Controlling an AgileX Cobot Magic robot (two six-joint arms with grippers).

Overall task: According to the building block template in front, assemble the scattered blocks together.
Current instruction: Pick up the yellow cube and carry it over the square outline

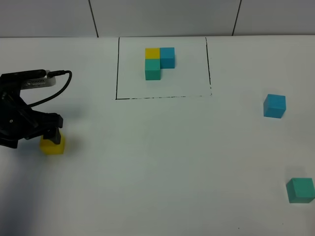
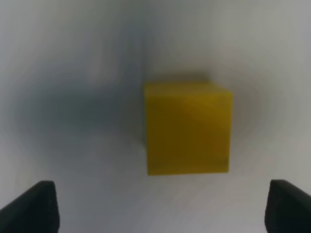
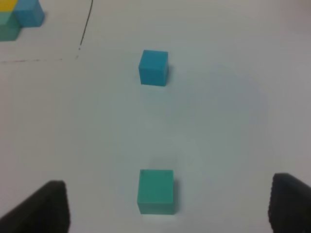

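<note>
Starting with the high view: white counter [image 1: 162, 162], template [image 1: 158, 63] at far centre, an L of joined yellow, blue and teal cubes inside a thin black frame [image 1: 162, 97]. Yellow and blue are on the far side, yellow left of blue, and teal is on the near side of the yellow. Three loose cubes, all well apart. Yellow cube [image 1: 52, 146] on the left, nearer than the frame. Blue cube [image 1: 274, 106] on the right, outside the frame. Teal cube [image 1: 300, 190] at the right edge, nearer than the blue one. Left hand [image 1: 51, 132] hangs right over the yellow cube, covering its far top edge; whether they touch cannot be told from here. Right hand is out of this view.

Left wrist view: blurred. Yellow cube [image 2: 188, 128] sits flat on the counter ahead of the left hand [image 2: 160, 208]. Two dark fingertips [image 2: 36, 206] spread wide, one on each side, both clear of the cube. Hand grips nothing.

Right wrist view: right hand [image 3: 168, 219] spread wide, fingertips [image 3: 289, 204] far apart, holding nothing. Teal cube [image 3: 156, 191] lies just ahead, midway between the two fingers, untouched. Blue cube [image 3: 154, 68] lies farther off, in line with it. Part of the template [image 3: 19, 17] and a bit of the black frame [image 3: 85, 24] show beyond.
</note>
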